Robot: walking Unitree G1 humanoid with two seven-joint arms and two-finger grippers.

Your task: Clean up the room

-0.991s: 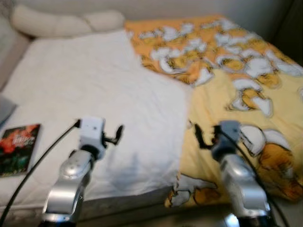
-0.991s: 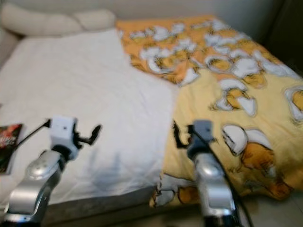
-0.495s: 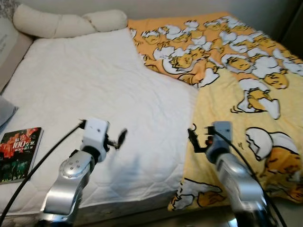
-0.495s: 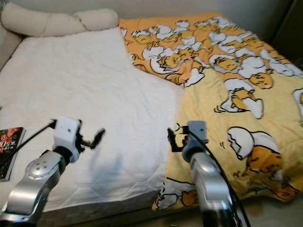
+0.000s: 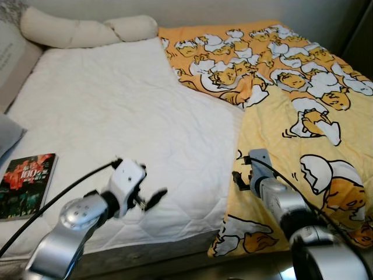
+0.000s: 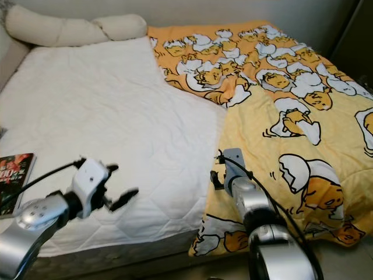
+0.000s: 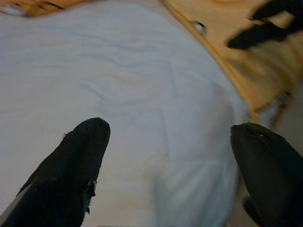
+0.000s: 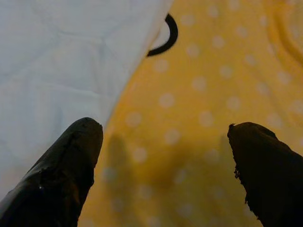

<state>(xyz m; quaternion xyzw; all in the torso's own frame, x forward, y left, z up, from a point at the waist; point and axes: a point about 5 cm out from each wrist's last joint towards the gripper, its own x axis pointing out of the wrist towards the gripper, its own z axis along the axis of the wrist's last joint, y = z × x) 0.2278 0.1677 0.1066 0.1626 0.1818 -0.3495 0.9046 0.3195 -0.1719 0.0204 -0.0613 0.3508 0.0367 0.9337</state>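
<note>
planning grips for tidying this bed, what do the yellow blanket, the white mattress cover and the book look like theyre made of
Yellow blanket: soft printed fabric, matte; it drapes and wrinkles over the bed edge. White mattress cover: quilted fabric, likely cotton or polyester, with stitched lines and puckers. Book: paper with a slightly glossy printed cover, seemingly a paperback.

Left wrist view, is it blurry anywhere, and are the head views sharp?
Left wrist view: the two near fingers are sharp, and the yellow blanket beyond is smeared. Left eye view: sharp; the book cover shows clearly.

one book (image 5: 24, 184), one quilt (image 5: 291, 105), two pillows (image 5: 64, 32)
</note>
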